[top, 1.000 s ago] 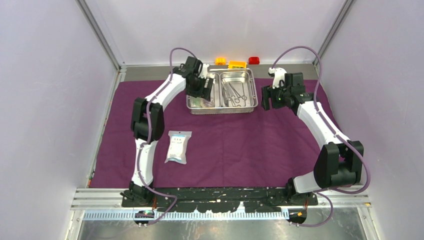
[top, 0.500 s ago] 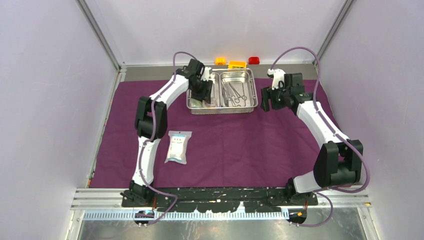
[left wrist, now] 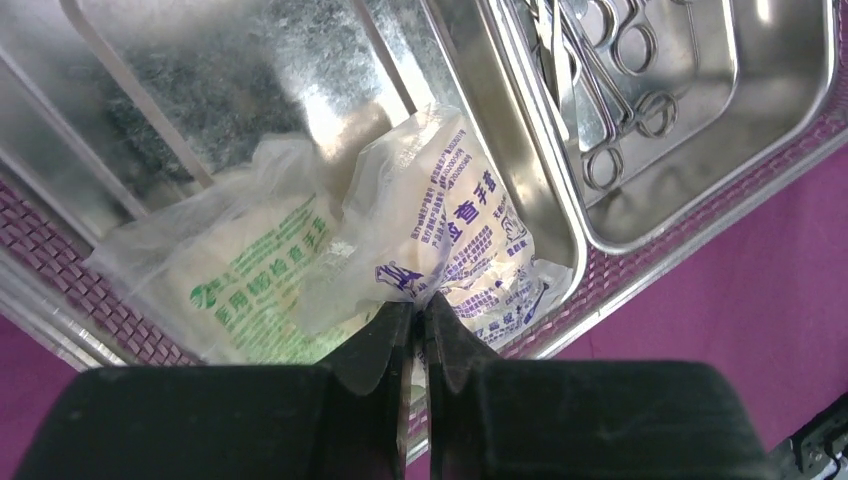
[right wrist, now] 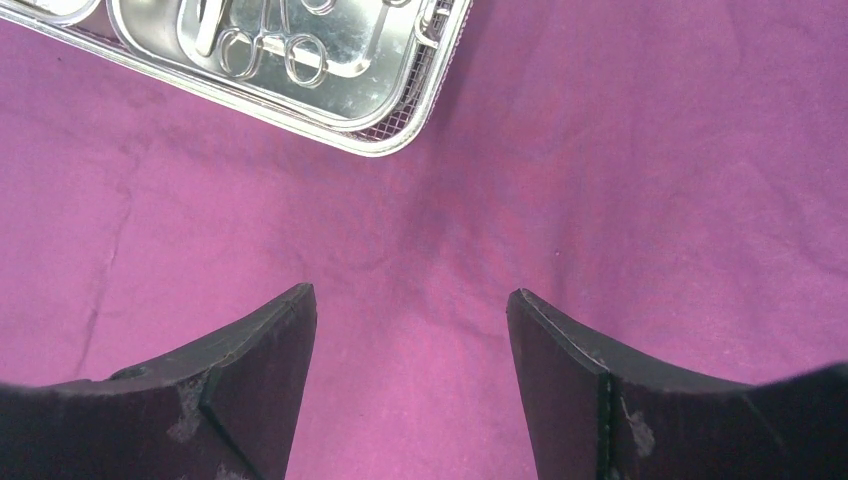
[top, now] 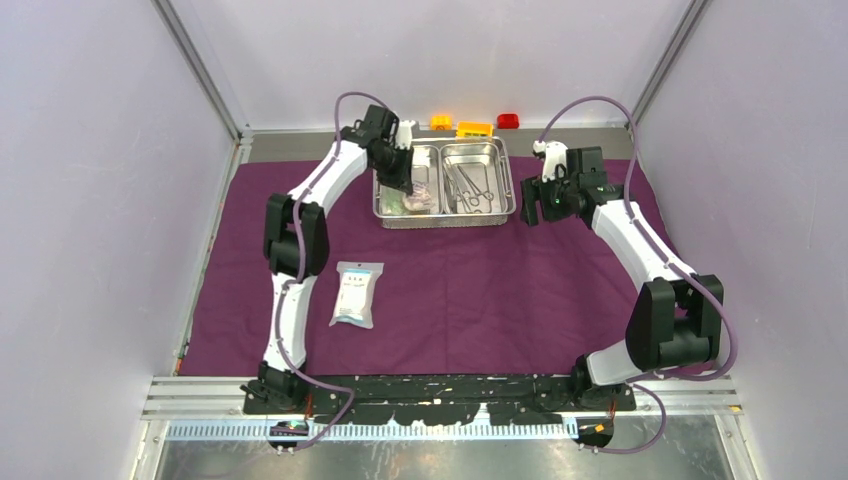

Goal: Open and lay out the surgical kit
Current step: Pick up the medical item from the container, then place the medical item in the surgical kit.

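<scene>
The steel tray [top: 445,224] stands at the back of the purple cloth [top: 480,290]. My left gripper [top: 408,185] reaches into its left compartment [left wrist: 250,60]. There the left gripper [left wrist: 421,303] is shut on the edge of a clear packet with blue print [left wrist: 450,230], which lies partly over a green-printed packet [left wrist: 250,280]. Scissors and clamps [left wrist: 610,90] lie in the right compartment. Another sealed packet [top: 357,293] rests flat on the cloth. My right gripper [top: 530,205] hovers open just right of the tray, with only cloth [right wrist: 600,150] between the tips of the right gripper [right wrist: 410,295].
Yellow [top: 441,122], orange [top: 474,128] and red [top: 508,121] toy bricks sit on the bare strip behind the tray. Lilac walls close in the left, right and back sides. The tray's corner [right wrist: 350,50] shows at the top of the right wrist view.
The left gripper has closed from wide open onto the blue-printed packet in the tray's left compartment. The right arm has barely shifted.
</scene>
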